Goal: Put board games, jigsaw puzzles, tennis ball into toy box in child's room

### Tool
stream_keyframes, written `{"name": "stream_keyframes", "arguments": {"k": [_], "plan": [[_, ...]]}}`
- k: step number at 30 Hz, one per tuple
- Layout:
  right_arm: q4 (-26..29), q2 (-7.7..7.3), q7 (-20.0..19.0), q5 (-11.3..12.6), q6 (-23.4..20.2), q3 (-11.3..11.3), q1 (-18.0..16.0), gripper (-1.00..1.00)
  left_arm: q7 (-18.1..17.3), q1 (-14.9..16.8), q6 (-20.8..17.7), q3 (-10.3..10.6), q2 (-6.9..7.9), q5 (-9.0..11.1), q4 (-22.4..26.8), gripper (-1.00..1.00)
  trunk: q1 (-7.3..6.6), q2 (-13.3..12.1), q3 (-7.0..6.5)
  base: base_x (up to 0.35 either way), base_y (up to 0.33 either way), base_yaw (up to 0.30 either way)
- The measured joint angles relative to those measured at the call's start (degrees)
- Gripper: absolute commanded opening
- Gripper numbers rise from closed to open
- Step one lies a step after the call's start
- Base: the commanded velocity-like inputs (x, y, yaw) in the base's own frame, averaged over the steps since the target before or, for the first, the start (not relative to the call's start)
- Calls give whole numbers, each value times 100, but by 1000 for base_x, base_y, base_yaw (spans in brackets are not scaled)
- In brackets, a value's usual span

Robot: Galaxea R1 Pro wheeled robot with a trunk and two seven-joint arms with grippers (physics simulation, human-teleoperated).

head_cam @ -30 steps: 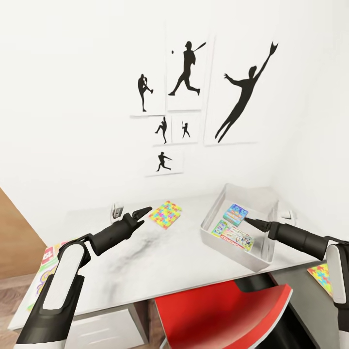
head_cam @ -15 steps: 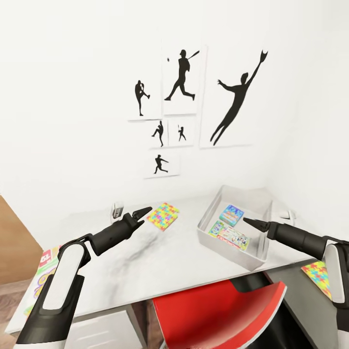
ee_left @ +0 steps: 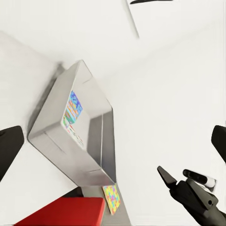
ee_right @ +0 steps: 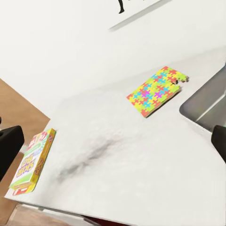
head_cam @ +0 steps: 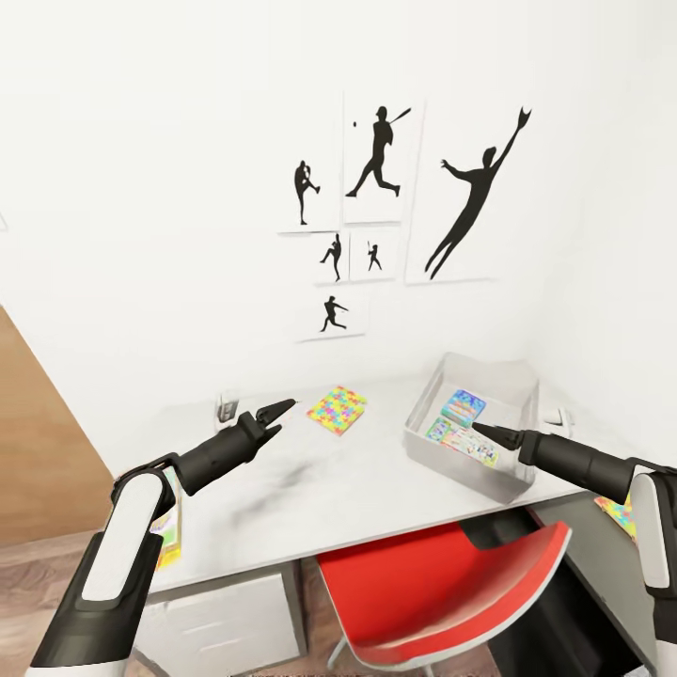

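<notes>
While both end effectors gape empty, toy box (head_cam: 420,434) long axis runs wallward.

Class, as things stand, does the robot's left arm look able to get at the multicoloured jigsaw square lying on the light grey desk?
Probably yes: the left gripper hovers just short of the multicoloured jigsaw square, with bare light grey desk between them.

Red chair (head_cam: 442,602) is tucked under the desk's front edge.
</notes>
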State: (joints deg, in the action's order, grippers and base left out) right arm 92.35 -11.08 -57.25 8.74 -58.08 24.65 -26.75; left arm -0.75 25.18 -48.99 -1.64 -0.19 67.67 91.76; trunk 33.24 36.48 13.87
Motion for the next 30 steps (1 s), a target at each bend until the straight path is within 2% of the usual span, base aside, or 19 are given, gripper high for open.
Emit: {"name": "stream_keyframes", "arguments": {"k": [30], "plan": [[-8, 22, 31, -44, 67, 32, 8, 100, -51, -6, -1, -18, 3, 2, 8, 100, -1, 0, -6, -12, 282, 0]]}}
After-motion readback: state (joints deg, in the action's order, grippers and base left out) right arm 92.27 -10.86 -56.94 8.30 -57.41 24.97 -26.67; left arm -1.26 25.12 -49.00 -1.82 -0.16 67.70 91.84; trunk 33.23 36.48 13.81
